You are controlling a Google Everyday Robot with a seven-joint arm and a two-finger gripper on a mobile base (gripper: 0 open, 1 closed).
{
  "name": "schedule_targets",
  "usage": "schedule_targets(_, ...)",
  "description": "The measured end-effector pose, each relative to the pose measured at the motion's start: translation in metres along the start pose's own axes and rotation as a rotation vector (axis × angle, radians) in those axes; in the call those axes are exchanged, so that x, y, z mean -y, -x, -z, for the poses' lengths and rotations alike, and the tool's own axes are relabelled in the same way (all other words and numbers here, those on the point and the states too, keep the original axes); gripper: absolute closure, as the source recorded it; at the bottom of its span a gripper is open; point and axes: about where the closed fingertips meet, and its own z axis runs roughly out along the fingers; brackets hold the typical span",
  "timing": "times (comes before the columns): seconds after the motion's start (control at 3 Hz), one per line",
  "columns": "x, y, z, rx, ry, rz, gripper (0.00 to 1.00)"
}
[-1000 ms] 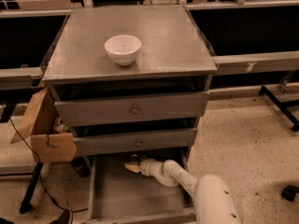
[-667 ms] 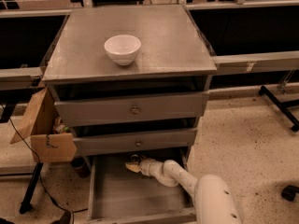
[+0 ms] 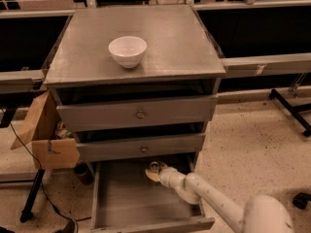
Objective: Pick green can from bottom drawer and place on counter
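Note:
The bottom drawer (image 3: 121, 198) is pulled open, showing a flat grey floor. My white arm reaches in from the lower right, and my gripper (image 3: 154, 173) is at the drawer's back, just under the middle drawer front. The green can (image 3: 154, 166) shows only as a small shiny round top right at the gripper's tip; its dark body is mostly hidden in shadow. The gripper holds it. The counter (image 3: 170, 38) is the grey cabinet top above.
A white bowl (image 3: 127, 51) stands on the counter, left of centre. The two upper drawers with round knobs (image 3: 140, 114) are closed. A cardboard box (image 3: 46, 135) stands at the cabinet's left side. Black frame legs (image 3: 291, 108) stand on the speckled floor at the right.

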Motion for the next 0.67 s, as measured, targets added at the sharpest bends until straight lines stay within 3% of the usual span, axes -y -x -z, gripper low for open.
schedule_targets(0.33,0.019,0.027,0.072,0.015,-0.114,0.039,1.00)
schedule_targets(0.67,0.017,0.040,0.139,-0.019,-0.172,0.043,1.00)
